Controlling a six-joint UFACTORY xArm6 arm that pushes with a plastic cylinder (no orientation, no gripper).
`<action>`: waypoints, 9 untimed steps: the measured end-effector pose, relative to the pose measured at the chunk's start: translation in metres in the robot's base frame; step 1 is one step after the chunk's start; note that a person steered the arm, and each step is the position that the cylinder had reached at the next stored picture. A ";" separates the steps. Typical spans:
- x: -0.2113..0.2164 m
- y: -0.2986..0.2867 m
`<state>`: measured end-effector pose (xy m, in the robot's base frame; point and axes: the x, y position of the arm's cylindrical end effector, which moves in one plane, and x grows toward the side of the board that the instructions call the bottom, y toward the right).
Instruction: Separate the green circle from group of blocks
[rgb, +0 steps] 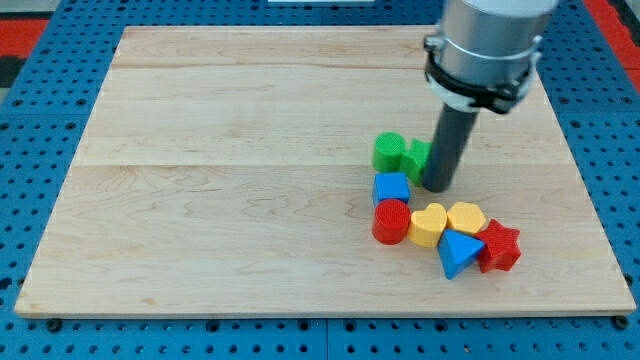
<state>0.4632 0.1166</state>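
The green circle (388, 151) sits at the top of a block group right of the board's middle. A second green block (417, 157) touches its right side and is partly hidden by the rod. My tip (436, 186) is just right of this green block and just right of the blue cube (391, 187). Below lie a red cylinder (391, 221), a yellow heart (429, 224), a yellow hexagon (466, 217), a blue triangle (458, 253) and a red star (499, 246).
The wooden board (230, 180) lies on a blue pegboard table (40, 90). The arm's grey body (487, 45) hangs over the board's upper right part.
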 end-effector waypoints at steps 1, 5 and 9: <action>-0.036 -0.012; -0.102 -0.166; 0.032 -0.182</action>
